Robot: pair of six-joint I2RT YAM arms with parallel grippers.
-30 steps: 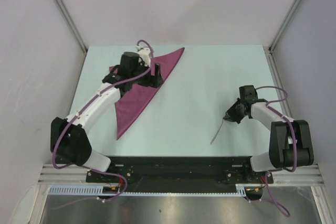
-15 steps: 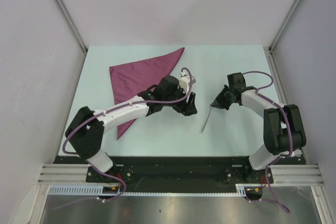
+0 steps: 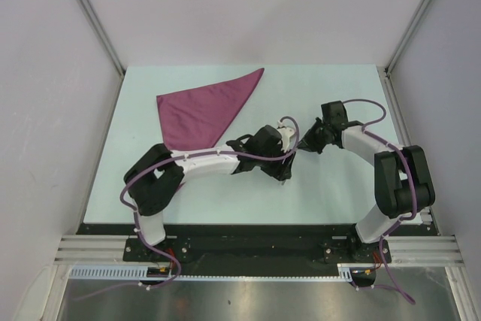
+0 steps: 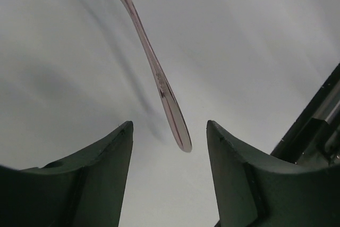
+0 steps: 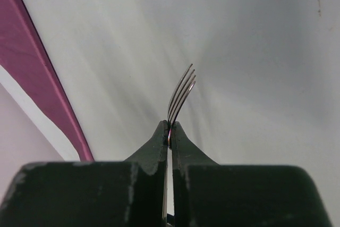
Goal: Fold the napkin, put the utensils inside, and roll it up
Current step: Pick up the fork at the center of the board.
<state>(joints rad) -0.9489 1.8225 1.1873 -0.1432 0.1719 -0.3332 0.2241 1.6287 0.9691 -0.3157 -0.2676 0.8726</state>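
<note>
Between the spread fingers (image 4: 106, 158) of your left gripper (image 4: 169, 125) hangs the handle end of the fork (image 4: 154, 67). It sits nearer the right finger than the left and appears to touch neither. From that end the handle runs away from the gripper, up and slightly left in the wrist view, so its long axis lies largely across the gripper's line of sight and crosses the gap between the fingers. A squeeze here would likely catch only the last stretch of handle.

Your right gripper (image 5: 170, 129) is at the other end. Its fingers are pressed together on the neck of the fork, with the tines (image 5: 181, 91) fanning out just past the tips. So the fork bridges the two grippers above the table (image 3: 338, 88), carried by the right one alone.

The napkin (image 3: 199, 107) lies flat as a triangle toward the far left, well apart from both grippers and on the left arm's side.

From above, the left gripper covers nearly all of the fork. The left wrist view cuts off the tine end, and the right wrist view hides the handle behind its own fingers. I can't tell how high the handle end rides over the table.
</note>
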